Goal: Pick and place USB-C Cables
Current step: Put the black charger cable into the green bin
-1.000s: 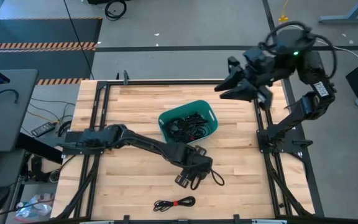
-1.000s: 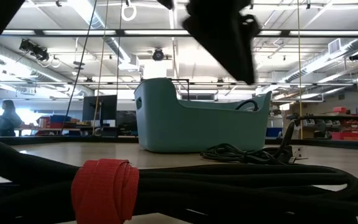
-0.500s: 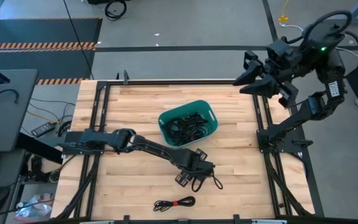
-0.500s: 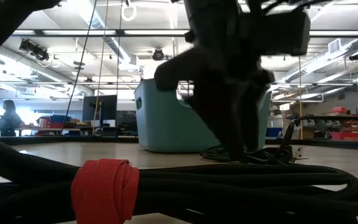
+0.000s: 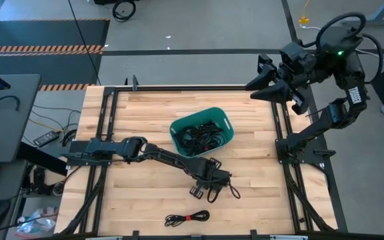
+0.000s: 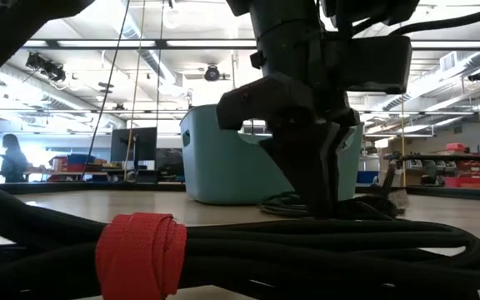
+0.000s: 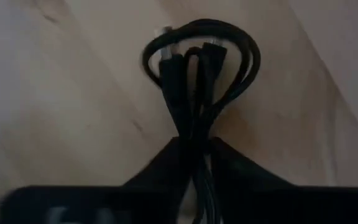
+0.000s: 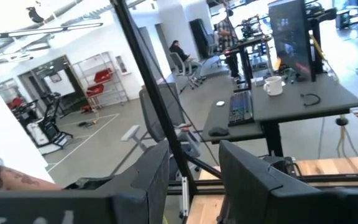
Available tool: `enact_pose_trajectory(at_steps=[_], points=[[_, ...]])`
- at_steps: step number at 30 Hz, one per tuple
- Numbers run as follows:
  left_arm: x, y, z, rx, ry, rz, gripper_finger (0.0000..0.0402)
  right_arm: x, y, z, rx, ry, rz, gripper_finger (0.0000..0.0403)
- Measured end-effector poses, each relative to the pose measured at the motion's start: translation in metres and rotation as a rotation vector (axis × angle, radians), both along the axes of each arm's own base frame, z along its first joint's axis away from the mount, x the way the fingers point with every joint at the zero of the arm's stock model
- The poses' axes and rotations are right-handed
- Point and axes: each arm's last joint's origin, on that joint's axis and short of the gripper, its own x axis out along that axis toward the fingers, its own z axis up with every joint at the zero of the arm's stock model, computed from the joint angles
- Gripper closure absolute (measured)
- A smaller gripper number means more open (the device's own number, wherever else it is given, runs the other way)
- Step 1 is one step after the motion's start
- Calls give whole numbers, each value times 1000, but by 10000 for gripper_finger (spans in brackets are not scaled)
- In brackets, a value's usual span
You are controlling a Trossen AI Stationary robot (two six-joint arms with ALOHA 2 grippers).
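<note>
One USB-C cable [image 7: 199,56], a small black coil, lies on the wooden table right of centre, toward the near edge, and my left gripper [image 7: 197,146] is shut on it from above [image 5: 213,192]. A teal bin [image 5: 227,123] at the table's middle holds several more black cables [image 5: 201,135]. Another cable bound with a red tie [image 5: 187,217] lies near the table's front edge, filling the foreground of the low view [image 6: 140,254]. My right gripper [image 5: 253,90] hangs open and empty above the table's far right corner. My left gripper pinches the gathered strands of the coil [image 7: 196,127] between its two fingers [image 7: 160,165], just below the loop end. The fingers point down at the table from above [image 6: 319,179]. The coil's loop [image 7: 247,62] lies flat on the wood.
The bin [image 6: 215,158] stands just beyond the left gripper toward the far edge. Black frame rails [image 5: 282,153] run along the table's left and right sides. Bare wood [image 5: 139,193] lies left of the held coil.
My left gripper has come down toward the table onto the cable coil and moved a little toward the near right. My right arm has drawn back toward the table's far right corner.
</note>
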Motion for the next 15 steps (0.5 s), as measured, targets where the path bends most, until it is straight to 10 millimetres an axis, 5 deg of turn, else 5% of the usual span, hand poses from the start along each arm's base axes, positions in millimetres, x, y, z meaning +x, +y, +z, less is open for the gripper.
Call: enact_pose_trajectory(at_steps=[2, 9, 15], points=[[1, 1, 1, -11, -4, 4, 362, 0, 0, 0, 0, 0, -14, 257], [0, -2, 13, -37, -12, 62, 370, 0, 0, 0, 0, -1, -17, 257], [-2, -4, 93, -125, -183, 118, 395, 0, 0, 0, 0, -2, -17, 257]])
